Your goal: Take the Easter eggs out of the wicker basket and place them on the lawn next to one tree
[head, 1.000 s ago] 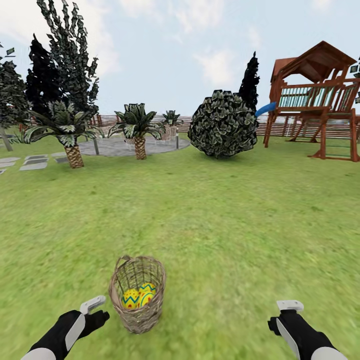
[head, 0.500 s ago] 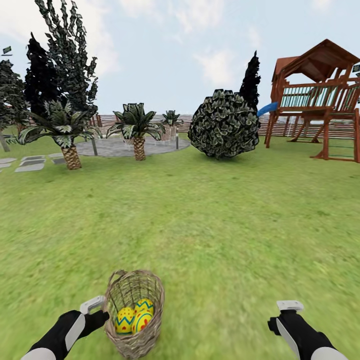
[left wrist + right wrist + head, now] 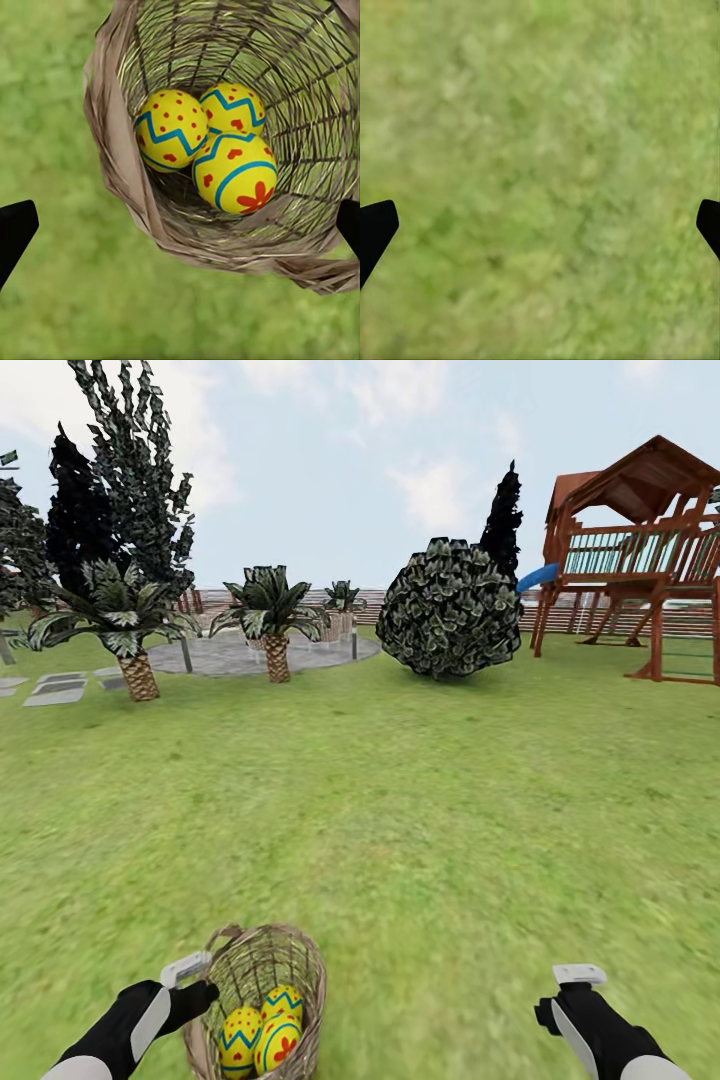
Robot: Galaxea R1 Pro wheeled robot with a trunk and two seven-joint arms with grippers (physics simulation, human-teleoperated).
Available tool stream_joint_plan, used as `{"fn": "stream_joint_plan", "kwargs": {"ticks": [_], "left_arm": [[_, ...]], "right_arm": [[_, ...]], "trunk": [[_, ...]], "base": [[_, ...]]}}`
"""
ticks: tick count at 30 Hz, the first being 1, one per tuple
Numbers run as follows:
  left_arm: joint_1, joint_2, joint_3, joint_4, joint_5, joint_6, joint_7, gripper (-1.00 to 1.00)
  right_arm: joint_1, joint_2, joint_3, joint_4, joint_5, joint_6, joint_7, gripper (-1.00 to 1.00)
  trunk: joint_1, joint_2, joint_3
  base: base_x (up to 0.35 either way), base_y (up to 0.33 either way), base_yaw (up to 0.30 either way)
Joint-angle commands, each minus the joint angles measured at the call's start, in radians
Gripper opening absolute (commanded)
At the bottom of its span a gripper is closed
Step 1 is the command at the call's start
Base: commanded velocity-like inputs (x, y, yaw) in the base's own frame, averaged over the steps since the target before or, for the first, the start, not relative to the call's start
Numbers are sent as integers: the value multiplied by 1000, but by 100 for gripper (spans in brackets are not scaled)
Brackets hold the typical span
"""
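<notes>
Three Easter eggs are sitting bunched together at the bottom of the wicker basket, all touching each other, yellow with blue zigzags and red dots. I'm looking at them through the left wrist cam, which is pointing nearly straight down into the basket's open mouth. In the head view the basket is standing upright on the lawn right at the lower edge of the picture, just beside my left gripper.

I'm holding the left gripper with its jaws spread wide and nothing between them; only the dark fingertips are poking in at the edges of the wrist picture. The right gripper is hanging well apart from the basket on the other side, and its wrist cam is showing bare grass with the jaws also wide and holding nothing.

Farther out I'm seeing a round dark bush, a couple of small palms, a grey paved patch, tall dark trees on the left, and the wooden playset with its blue slide on the right, with the slat fence running behind it all.
</notes>
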Motion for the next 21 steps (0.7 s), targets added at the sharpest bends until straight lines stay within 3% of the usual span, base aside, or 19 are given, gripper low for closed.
{"fn": "stream_joint_plan", "kwargs": {"ticks": [1, 6, 10, 21], "left_arm": [[0, 0, 2, -2, 10, 6, 4, 100], [0, 5, 5, -3, 10, 6, 4, 100], [0, 33, 8, -7, 11, 5, 5, 100], [0, 36, 6, -6, 11, 6, 5, 100]], "right_arm": [[0, -1, 8, -2, -8, 6, -6, 100], [0, -1, 8, -2, -8, 6, -6, 100], [0, -1, 8, -1, -8, 6, -6, 100], [0, -2, 7, -2, -9, 6, -5, 100]], "trunk": [[0, -1, -1], [0, -1, -1], [0, -1, -1], [0, -1, -1]], "base": [[13, 0, 0], [4, 0, 0], [0, 0, 0], [0, 0, 0]]}}
